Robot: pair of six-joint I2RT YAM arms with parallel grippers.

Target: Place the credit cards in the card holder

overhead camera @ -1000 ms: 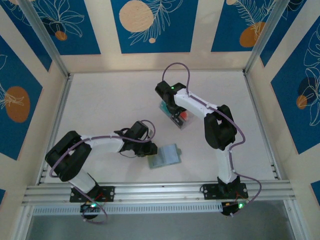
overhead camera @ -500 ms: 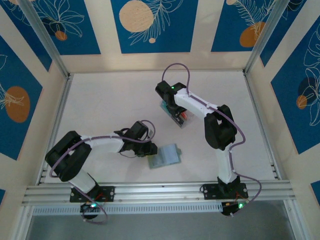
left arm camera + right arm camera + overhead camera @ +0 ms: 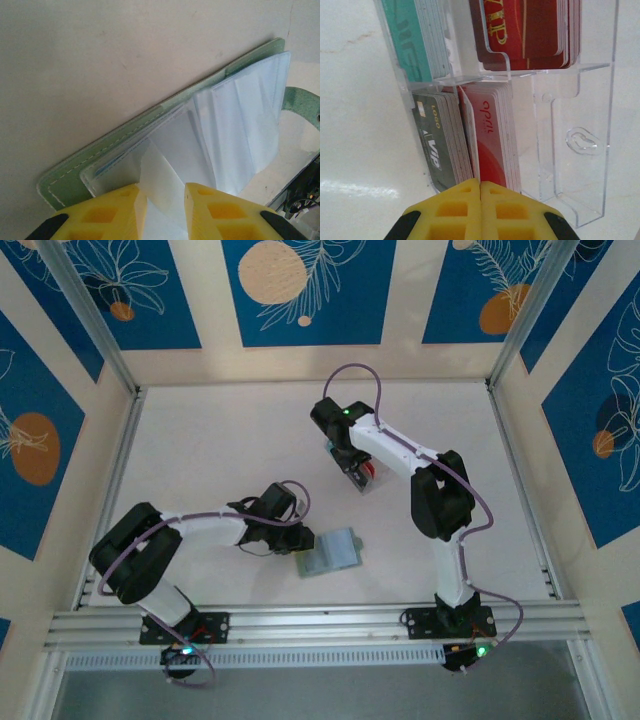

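VIP on dark red card (image 3: pixel 530 35), LOGO, VIP on grey card (image 3: pixel 436 145)

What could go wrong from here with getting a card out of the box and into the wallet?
1. The right end effector is shut at the edge of a packed stack of red cards in the clear box. It may drag out several cards or tip the box.
2. The left end effector straddles one floppy clear sleeve of the card holder. If the sleeve slips, the pocket may close.
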